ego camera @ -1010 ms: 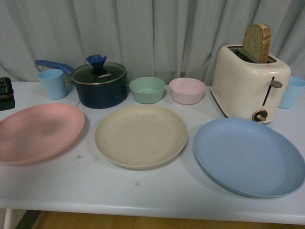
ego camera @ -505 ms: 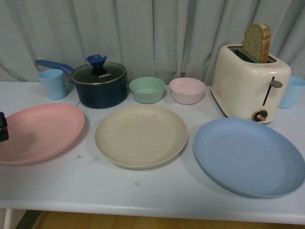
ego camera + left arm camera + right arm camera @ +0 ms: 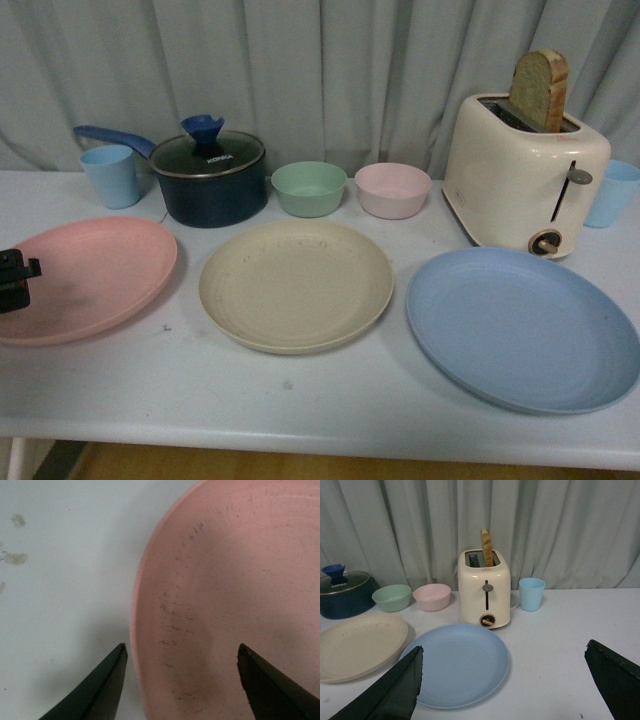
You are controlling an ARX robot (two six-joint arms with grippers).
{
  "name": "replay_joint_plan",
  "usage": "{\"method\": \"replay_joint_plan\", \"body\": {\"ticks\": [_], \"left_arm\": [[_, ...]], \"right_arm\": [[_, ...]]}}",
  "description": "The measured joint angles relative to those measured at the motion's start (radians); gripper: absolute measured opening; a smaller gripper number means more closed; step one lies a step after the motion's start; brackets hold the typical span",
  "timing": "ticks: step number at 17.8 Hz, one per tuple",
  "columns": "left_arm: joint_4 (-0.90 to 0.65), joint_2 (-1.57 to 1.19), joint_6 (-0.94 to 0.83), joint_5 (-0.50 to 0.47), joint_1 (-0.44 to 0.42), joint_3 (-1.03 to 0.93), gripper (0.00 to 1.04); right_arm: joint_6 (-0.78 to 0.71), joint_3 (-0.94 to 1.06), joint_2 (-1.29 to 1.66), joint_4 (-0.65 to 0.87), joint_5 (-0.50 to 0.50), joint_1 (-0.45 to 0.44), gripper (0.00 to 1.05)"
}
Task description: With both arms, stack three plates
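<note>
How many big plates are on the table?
3: the pink plate on the left, the beige plate in the middle, the blue plate on the right.

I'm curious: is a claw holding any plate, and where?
Nothing is held: the left claw hangs open over the pink plate's edge; the right claw is open too.

I see my right gripper (image 3: pixel 505 648) jaws spread wide. Blue plate (image 3: pixel 457 662) ahead, cream plate (image 3: pixel 357 645) near it, toaster (image 3: pixel 485 592) and blue cup (image 3: pixel 531 594) behind.
</note>
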State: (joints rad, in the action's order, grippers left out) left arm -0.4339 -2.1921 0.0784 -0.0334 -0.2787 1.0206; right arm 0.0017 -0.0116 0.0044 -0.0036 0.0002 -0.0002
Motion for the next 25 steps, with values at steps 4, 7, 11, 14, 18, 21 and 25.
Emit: {"method": "replay_joint_plan", "body": {"ticks": [4, 7, 11, 14, 18, 21, 25], "left_arm": [[0.007, -0.019, -0.001, -0.027, 0.009, 0.010, 0.38], [0.026, -0.005, 0.001, -0.068, -0.008, 0.024, 0.07], [0.095, 0.152, -0.013, -0.058, -0.052, 0.003, 0.03], [0.135, 0.331, -0.023, -0.032, -0.006, -0.072, 0.03], [0.099, 0.521, 0.013, 0.002, 0.298, -0.109, 0.03], [0.089, 0.408, 0.062, -0.043, 0.481, -0.082, 0.03], [0.041, 0.237, 0.208, -0.050, 0.521, 0.061, 0.03]], "right_arm": [[0.000, 0.000, 0.000, 0.000, 0.000, 0.000, 0.98], [0.000, 0.000, 0.000, 0.000, 0.000, 0.000, 0.98], [0.000, 0.000, 0.000, 0.000, 0.000, 0.000, 0.98], [0.000, 0.000, 0.000, 0.000, 0.000, 0.000, 0.98], [0.000, 0.000, 0.000, 0.000, 0.000, 0.000, 0.98], [0.000, 0.000, 0.000, 0.000, 0.000, 0.000, 0.98], [0.000, 0.000, 0.000, 0.000, 0.000, 0.000, 0.98]]}}
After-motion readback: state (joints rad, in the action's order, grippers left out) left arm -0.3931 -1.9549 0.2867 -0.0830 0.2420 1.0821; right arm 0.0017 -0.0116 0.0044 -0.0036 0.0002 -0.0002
